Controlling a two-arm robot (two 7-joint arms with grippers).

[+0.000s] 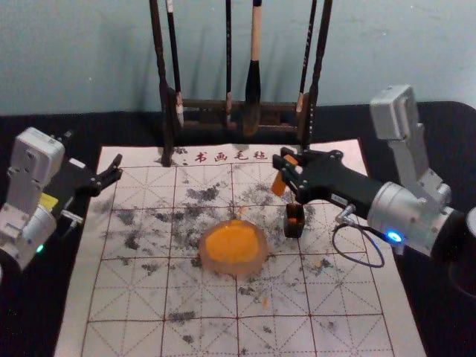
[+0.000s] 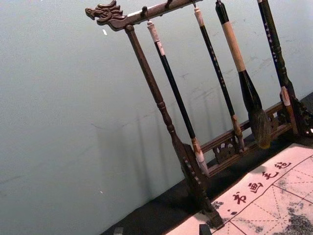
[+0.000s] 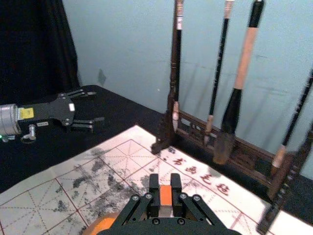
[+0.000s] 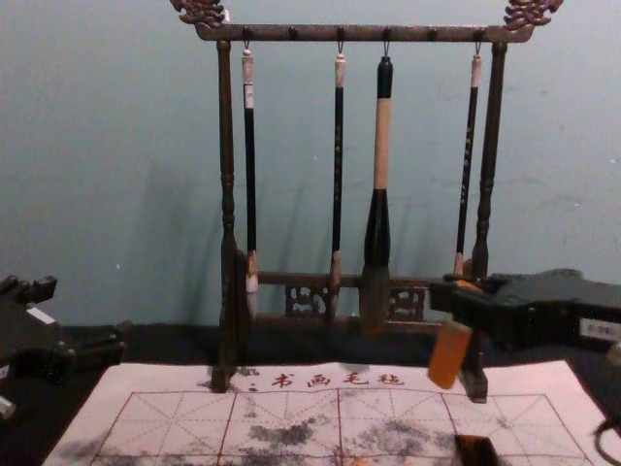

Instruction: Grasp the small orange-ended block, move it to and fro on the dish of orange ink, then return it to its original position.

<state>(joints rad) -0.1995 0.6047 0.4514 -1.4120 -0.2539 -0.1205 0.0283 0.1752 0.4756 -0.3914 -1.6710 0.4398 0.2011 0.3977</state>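
Fingers: left gripper (image 1: 118,166) spread, by the mat's (image 1: 123,338) far left corner; right gripper (image 1: 285,167) pinching the block. Brush rack (image 4: 364,33) beyond far edge. Ink dish (image 1: 236,269) mid-mat; dark piece (image 1: 294,223) to its right. Block (image 1: 279,184) tilted, held above mat, toward far right corner.

Dish center: clock hub, with 12 toward the brush rack (image 4: 310,33).
Brush rack: bars 12, its brushes hanging.
Black holder (image 1: 294,223): obstacle at 2, near the orange ink dish (image 1: 233,245); narrow gap between.
Right gripper (image 1: 282,163): raised at 1, open descent toward the dish.
Left gripper (image 1: 119,168): at 10, well apart.
Calligraphy mat (image 1: 130,297): free room from 4 through 9.
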